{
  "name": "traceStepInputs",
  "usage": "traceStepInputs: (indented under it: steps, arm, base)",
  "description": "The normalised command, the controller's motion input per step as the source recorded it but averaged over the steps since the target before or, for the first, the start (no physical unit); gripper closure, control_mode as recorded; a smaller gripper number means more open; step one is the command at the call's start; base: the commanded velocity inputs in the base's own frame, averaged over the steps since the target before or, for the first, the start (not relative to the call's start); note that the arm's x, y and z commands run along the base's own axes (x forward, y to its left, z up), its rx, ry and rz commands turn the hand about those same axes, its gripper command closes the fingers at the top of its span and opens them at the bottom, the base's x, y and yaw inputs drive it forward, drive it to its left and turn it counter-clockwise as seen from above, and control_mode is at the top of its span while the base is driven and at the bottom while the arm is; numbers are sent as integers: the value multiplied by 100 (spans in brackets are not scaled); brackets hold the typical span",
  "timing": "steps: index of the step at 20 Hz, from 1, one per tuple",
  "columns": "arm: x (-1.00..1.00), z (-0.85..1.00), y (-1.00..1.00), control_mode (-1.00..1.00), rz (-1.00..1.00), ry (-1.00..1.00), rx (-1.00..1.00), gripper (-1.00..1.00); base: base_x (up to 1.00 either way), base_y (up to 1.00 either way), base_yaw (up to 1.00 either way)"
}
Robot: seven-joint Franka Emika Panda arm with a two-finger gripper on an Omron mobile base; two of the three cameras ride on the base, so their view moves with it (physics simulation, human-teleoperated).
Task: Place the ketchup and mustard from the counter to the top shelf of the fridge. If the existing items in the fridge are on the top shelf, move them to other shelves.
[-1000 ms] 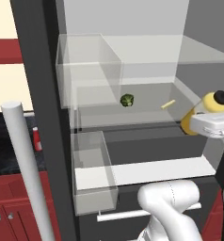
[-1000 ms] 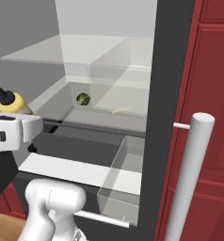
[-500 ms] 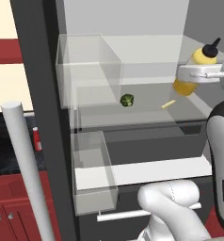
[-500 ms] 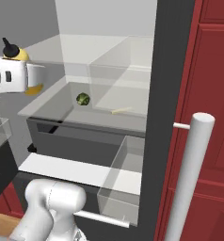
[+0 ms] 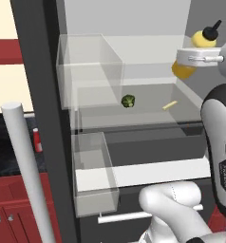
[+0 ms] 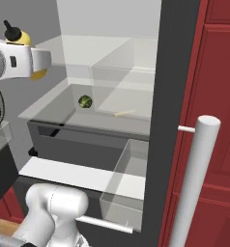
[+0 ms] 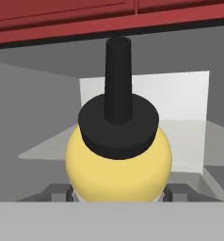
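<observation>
Carrying the round yellow mustard bottle with its black nozzle cap (image 5: 202,40), the hand (image 5: 199,57) is clamping the bottle's body at the upper right of the left base view, level with the fridge's clear glass top shelf (image 5: 100,66). A small green vegetable (image 5: 128,100) and a pale yellow stick (image 5: 170,105) are lying on the shelf below. A red ketchup bottle (image 5: 37,140) is waiting at the left edge, so both placements are judged outstanding.

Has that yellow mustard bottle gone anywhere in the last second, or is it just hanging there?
Yes. The mustard bottle, shut in the gripper, has risen: it was level with the shelf holding the small green item and now sits well above it.
</observation>
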Motion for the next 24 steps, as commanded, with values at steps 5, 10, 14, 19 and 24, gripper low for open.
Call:
traceStepInputs:
  steps: [5,10,14,19,24]
  arm:
    - [99,0,25,-100,0,8,0,100]
    - [89,0,18,-100,0,6,0,100]
    - [88,1,1,-100,0,2,0,100]
    - [65,0,0,-100,0,0,0,100]
    - [68,0,7,-100,0,0,-1,100]
  base:
    - [0,0,0]
    - [0,0,0]
    - [0,0,0]
    - [0,0,0]
    - [0,0,0]
